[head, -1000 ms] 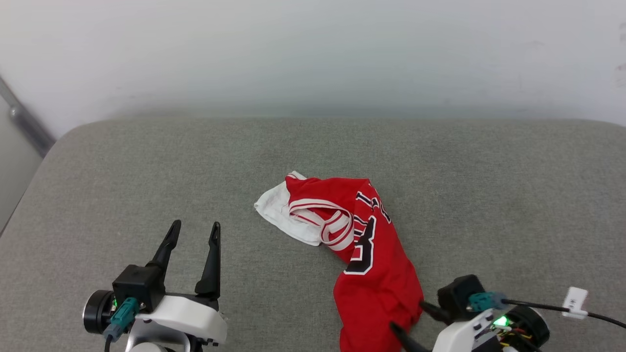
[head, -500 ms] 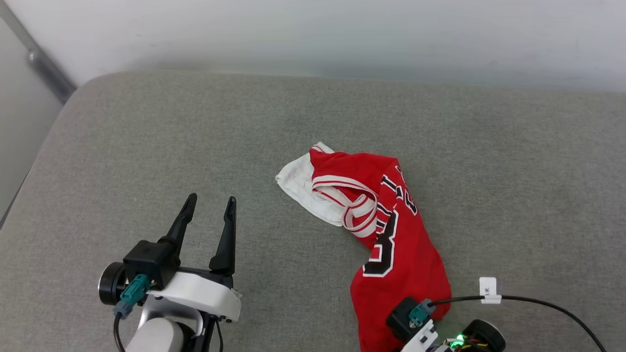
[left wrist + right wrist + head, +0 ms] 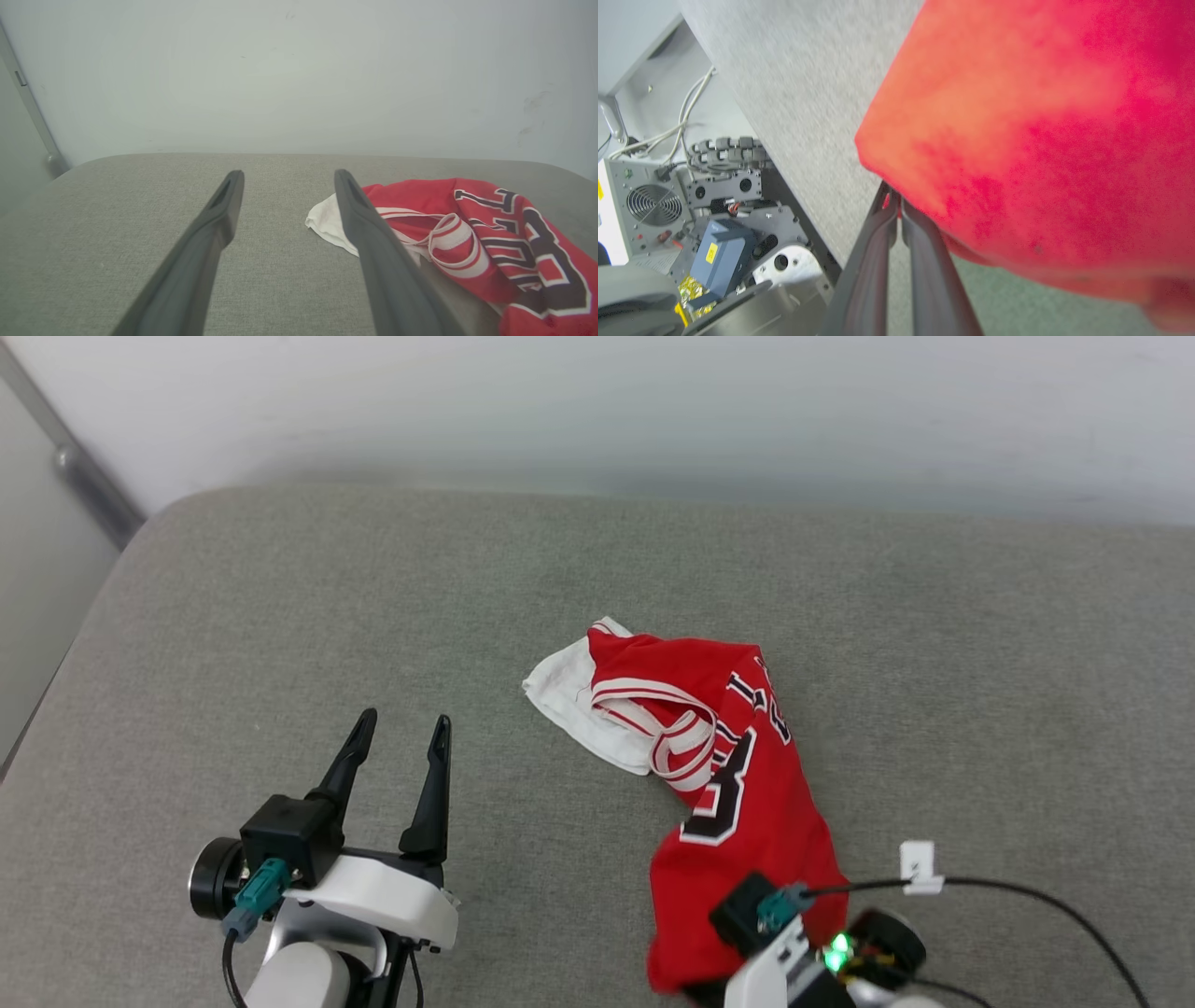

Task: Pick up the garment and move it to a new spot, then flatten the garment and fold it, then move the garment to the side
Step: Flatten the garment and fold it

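The red garment (image 3: 738,803) lies crumpled on the grey cushion, white sleeve and striped trim at its far left, black lettering up the middle. It also appears in the left wrist view (image 3: 490,233). My right gripper (image 3: 892,196) is shut on the garment's near hem (image 3: 1017,140), fingers pinched together under the red cloth. In the head view the right wrist (image 3: 775,933) sits over that lower edge. My left gripper (image 3: 401,728) stands open, left of the garment and apart from it, its two fingers (image 3: 224,219) spread with nothing between them.
The grey cushion (image 3: 280,644) ends at a pale wall behind and drops off at the left. Below its near edge, the right wrist view shows the robot's base with electronics and cables (image 3: 691,196). A black cable with a white tag (image 3: 920,868) trails right.
The head camera shifted between frames. My right gripper has swung over the garment's near hem and closed on it; the hem has drawn slightly left. The left gripper has kept its pose.
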### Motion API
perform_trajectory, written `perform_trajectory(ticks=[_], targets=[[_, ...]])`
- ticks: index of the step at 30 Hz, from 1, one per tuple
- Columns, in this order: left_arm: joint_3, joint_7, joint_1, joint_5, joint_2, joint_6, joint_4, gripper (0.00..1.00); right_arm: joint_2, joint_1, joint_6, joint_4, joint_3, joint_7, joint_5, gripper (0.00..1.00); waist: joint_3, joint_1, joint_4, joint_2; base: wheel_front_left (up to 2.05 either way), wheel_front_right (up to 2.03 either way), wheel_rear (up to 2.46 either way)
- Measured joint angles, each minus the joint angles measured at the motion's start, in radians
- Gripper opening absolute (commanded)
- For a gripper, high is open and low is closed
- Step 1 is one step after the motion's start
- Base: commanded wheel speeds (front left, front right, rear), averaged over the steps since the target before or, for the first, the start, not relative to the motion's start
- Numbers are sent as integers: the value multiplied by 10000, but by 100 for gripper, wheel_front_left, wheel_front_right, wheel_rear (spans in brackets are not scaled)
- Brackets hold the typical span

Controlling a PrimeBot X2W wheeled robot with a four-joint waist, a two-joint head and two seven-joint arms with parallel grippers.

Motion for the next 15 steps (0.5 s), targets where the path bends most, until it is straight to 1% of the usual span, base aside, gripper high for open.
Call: perform_trajectory(ticks=[5, 8, 11, 15], targets=[[81, -13, 152, 75, -8, -13, 63, 100, 349, -403, 15, -798, -594, -1733, -564, 0, -301, -1, -243, 0, 0, 0, 0], [119, -13, 211, 102, -10, -13, 59, 100, 642, -437, 15, -1131, -1413, -2564, -882, 0, -449, -1, -445, 0, 0, 0, 0], [159, -13, 292, 111, 4, -15, 29, 100, 949, -454, 15, -1313, -2748, -3149, -1237, 0, -542, -1, -647, 0, 0, 0, 0], [165, -13, 346, 113, 12, -36, -10, 100, 1340, -93, 15, -1344, -5051, -3448, -1764, 0, -553, -2, -851, 0, 0, 0, 0]])
